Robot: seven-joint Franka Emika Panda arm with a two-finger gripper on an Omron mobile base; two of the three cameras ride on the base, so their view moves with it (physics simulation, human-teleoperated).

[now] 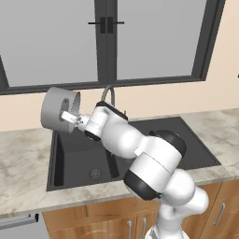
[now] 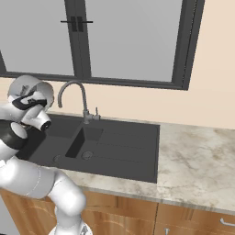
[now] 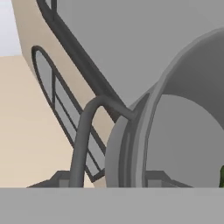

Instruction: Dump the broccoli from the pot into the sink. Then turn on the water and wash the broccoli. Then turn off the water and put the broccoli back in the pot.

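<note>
My gripper (image 1: 70, 116) is shut on the rim of the grey pot (image 1: 58, 109). The pot hangs tipped on its side above the back left corner of the dark sink (image 1: 74, 161), its mouth facing right toward the arm. In the hand view the pot's rim (image 3: 144, 131) runs down between my fingertips (image 3: 154, 176), and its pale inside fills the right. A sliver of green broccoli (image 3: 222, 175) shows inside the pot at the right edge. The gooseneck faucet (image 1: 108, 93) rises just behind the hand. No water runs from it.
The sink (image 2: 133, 156) has a drain (image 1: 95, 173) in its large basin and a flat drainboard on the right. The faucet (image 2: 78, 92) carries a small side lever. Marble counter (image 2: 197, 160) lies on both sides, with a window wall behind.
</note>
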